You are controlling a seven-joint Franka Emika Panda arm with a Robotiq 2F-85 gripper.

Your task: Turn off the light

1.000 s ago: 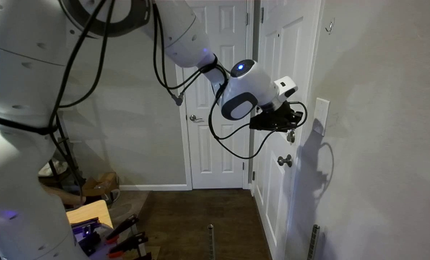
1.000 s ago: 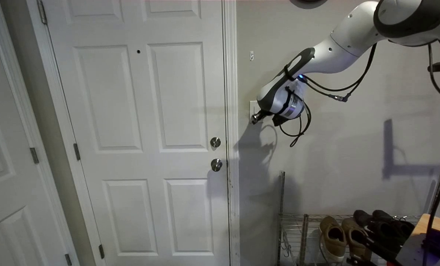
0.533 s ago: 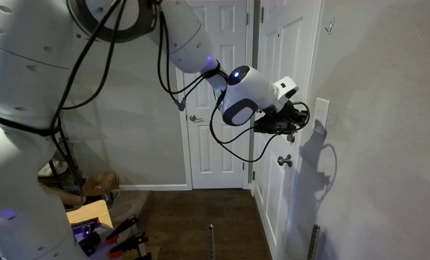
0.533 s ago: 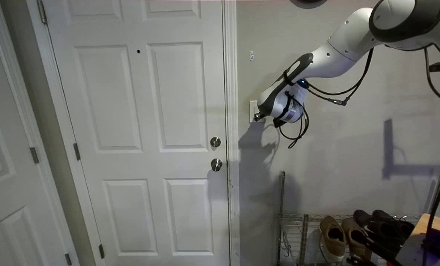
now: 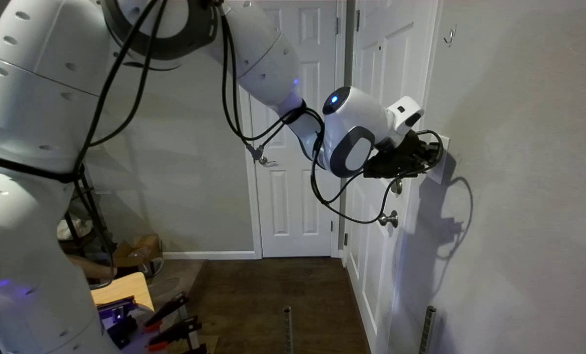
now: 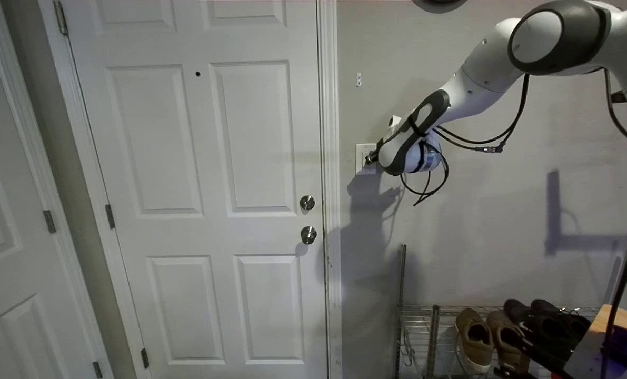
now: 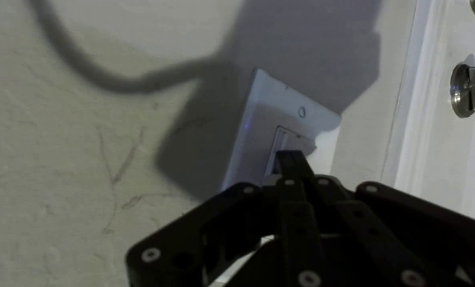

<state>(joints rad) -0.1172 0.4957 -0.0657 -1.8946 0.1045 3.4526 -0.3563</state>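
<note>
The light itself is out of view. Its switch is a white upright wall plate with a rectangular rocker, tilted in the wrist view and partly in my gripper's shadow. The plate shows in both exterior views, beside the door frame and partly behind my gripper. My gripper is shut and empty, its fingertips together over the rocker and hiding its lower part. In the exterior views the gripper is right at the plate, with its tips in front of it. I cannot tell whether the tips touch the rocker.
A white door with a round knob and a deadbolt stands beside the plate. A wall hook is above. A wire rack with shoes stands below. A cable shadow falls on the wall.
My gripper has moved toward the wall and the switch plate, and its tips have risen over the plate. The wrist has tilted upward. The plate is now partly covered.
</note>
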